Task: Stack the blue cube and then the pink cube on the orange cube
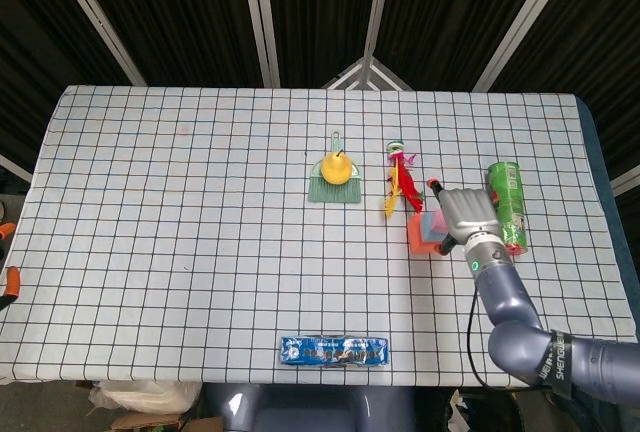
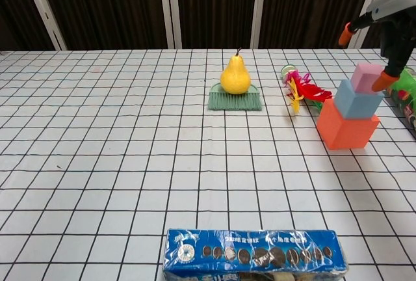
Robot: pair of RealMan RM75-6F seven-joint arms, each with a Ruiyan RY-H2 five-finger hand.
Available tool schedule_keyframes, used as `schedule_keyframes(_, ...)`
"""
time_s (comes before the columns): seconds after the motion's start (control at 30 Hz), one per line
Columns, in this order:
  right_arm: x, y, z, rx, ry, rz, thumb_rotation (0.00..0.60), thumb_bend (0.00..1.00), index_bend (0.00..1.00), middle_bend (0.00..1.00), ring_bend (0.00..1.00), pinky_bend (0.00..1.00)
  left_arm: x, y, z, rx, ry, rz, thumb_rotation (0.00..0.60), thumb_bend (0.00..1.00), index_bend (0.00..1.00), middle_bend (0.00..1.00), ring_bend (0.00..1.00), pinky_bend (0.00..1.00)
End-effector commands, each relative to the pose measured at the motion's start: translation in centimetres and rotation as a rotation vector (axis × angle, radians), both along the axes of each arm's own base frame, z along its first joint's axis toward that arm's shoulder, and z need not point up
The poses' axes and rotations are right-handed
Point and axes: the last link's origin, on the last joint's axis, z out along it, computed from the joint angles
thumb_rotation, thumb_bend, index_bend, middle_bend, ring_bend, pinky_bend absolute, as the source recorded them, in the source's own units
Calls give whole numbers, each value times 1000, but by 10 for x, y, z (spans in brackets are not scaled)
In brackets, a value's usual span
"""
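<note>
Three-cube stack just right of feather toy (image 2: pixel 300 90): orange cube (image 2: pixel 347 123) at bottom, blue cube (image 2: pixel 358 99) mid, pink cube (image 2: pixel 366 77) on top. Right hand (image 2: pixel 385 28) above stack w/ fingers apart, holding nothing.

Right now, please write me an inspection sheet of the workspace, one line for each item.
Surface: table under a white cloth with black grid.
Job's things: pink cube on blue cube on orange cube; stack upright.
Clutter: pear on green brush; feathered toy; green can; blue packet.
Hands: right hand open beside the stack, one fingertip at the pink cube; left hand just in view at the far left edge.
Cables: black cable beside the right arm.
Surroundings: dark curtains, white poles.
</note>
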Motion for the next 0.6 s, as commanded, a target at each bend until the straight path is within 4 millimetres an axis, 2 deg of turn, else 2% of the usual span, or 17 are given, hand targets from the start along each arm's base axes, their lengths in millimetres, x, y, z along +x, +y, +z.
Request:
schedule_keyframes(0.03,5,21,24,-38,-57,63,600,220,115,1000,1000,1000,0,0,1,4,-2,0,600,584,176,66,0,0)
schedule_keyframes(0.2,-9,65,63,-92,-71,98,600,220,122,1000,1000,1000,-1,0,1,-2,-4,2,600,584,175,66,0,0)
schedule_keyframes(0.33,-42,99,83,-100,-41,81,600,220,142,1000,1000,1000,0,0,1,-3,-8,-4,600,584,176,66,0,0)
schedule_keyframes(0.37,-54,113,88,-114,-40,74,600,220,142,1000,1000,997,1,-1,1,-4,-9,-6,600,584,176,66,0,0)
schedule_keyframes(0.5,-93,157,95,-209,-53,54,600,220,142,1000,975,932,1,-3,0,-5,-12,-11,600,584,176,66,0,0)
schedule_keyframes(0.6,-121,185,88,-261,-83,46,600,220,145,991,906,850,2,-3,-1,-10,-12,-15,600,584,176,66,0,0)
